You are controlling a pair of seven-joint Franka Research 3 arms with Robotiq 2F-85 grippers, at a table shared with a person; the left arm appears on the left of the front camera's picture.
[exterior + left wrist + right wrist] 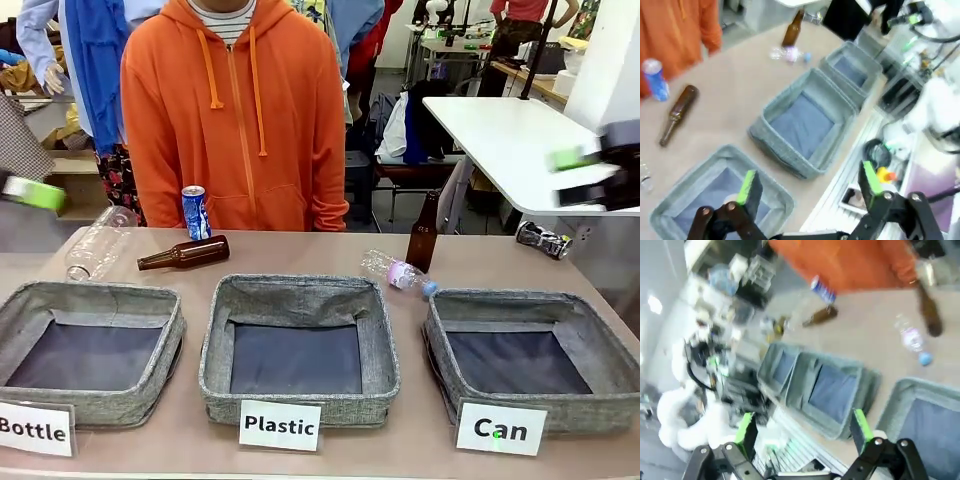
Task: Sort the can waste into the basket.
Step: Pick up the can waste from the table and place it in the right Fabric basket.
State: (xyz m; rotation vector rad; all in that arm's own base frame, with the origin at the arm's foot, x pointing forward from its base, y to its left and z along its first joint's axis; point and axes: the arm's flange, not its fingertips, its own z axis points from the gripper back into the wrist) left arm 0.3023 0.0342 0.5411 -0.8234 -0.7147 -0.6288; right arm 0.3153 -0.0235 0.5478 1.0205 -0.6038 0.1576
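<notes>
Front on, the blue can (195, 212) stands upright and the crushed can (543, 239) lies at the far right, both well clear of the blurred green fingers (35, 193). 
Left wrist: the left gripper (807, 177) gapes wide, empty, with the blue can far beyond its left finger. 
Right wrist: the right gripper (802, 426) is spread wide, empty, and the Can basket (920, 387) sits just past its right finger.

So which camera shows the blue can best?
The front view: the blue can stands upright and sharp at the far edge of the table. The left wrist view shows it blurred by the picture's edge; the right wrist view, a small tilted smear.
</notes>
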